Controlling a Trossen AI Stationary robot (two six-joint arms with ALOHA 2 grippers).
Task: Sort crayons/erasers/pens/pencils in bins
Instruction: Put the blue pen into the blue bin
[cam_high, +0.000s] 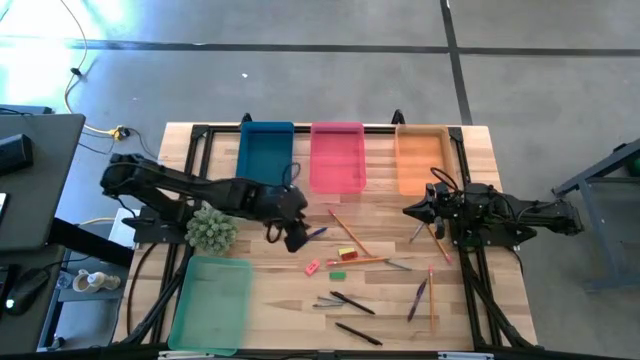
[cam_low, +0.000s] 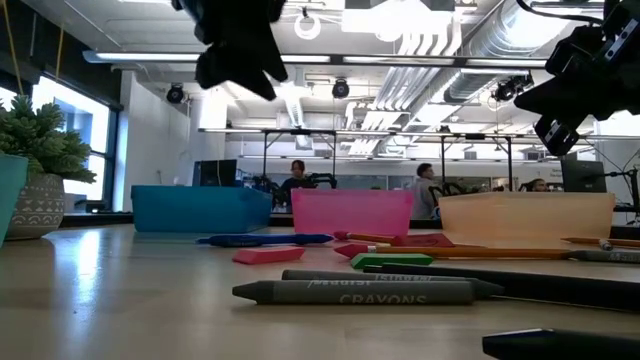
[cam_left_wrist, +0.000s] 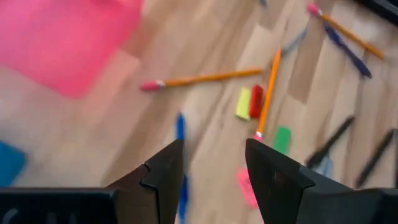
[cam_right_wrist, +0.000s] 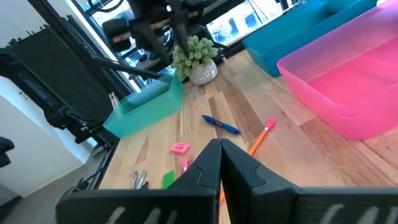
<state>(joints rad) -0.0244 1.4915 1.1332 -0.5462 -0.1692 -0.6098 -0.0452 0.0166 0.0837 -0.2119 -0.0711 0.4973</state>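
In the low view a grey crayon (cam_low: 355, 292) lies nearest at lower centre, the pink eraser (cam_low: 268, 256) and blue pen (cam_low: 262, 240) behind it. The left gripper (cam_high: 296, 238) hangs mid-frame in the high view, fingers apart and empty, above that pen. The right gripper (cam_high: 412, 211) hovers, fingers pressed together, below the orange bin (cam_high: 420, 160); blue bin (cam_high: 265, 152) and pink bin (cam_high: 336, 157) line the top.

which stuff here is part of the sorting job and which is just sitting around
Job: blue bin, pink bin, orange bin, green bin, pencils, pens, erasers, crayons.
Lying about: potted plant.
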